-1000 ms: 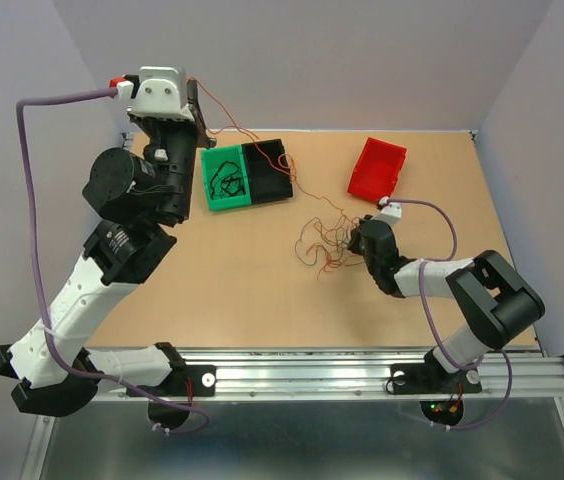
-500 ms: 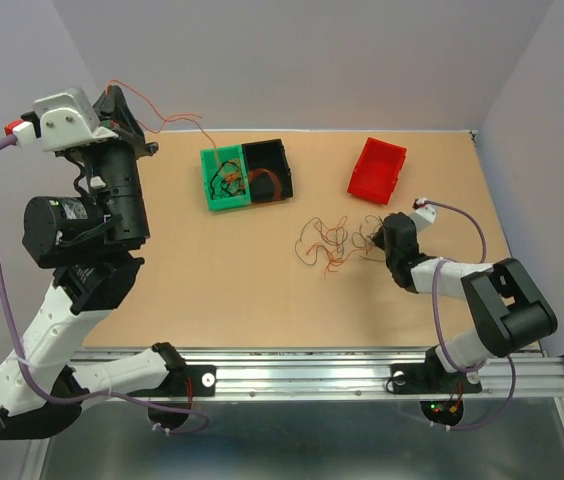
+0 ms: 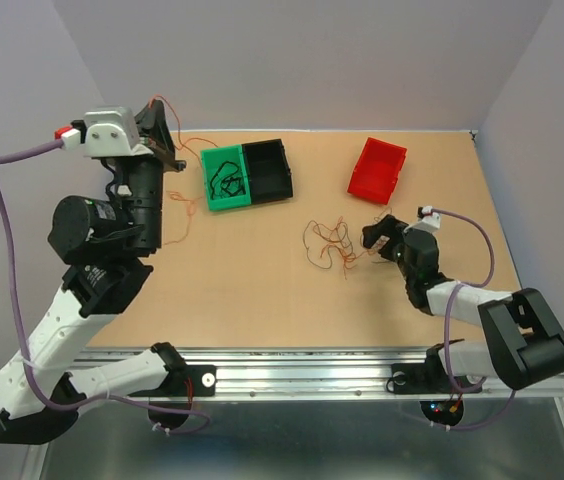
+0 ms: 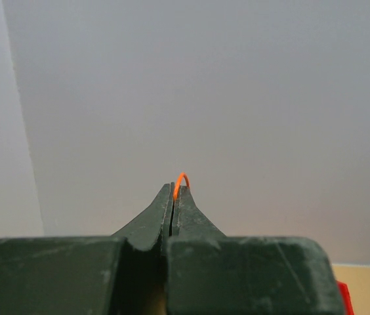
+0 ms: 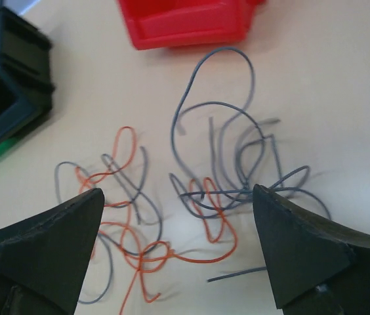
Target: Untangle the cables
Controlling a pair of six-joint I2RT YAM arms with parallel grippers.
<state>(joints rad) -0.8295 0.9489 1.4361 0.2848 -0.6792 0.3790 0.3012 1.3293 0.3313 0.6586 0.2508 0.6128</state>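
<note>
Right wrist: cables [image 5: 237, 191] lie dead ahead of right claw [image 5: 178, 197], fingers spread; right arm nearer. Left claw [image 4: 174, 190], high and well away, clamped on orange strand [image 4: 181, 177].

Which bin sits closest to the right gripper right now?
The red bin, standing alone just beyond the open right gripper; the green bin and black bin sit side by side farther left, past the loose cables.
</note>
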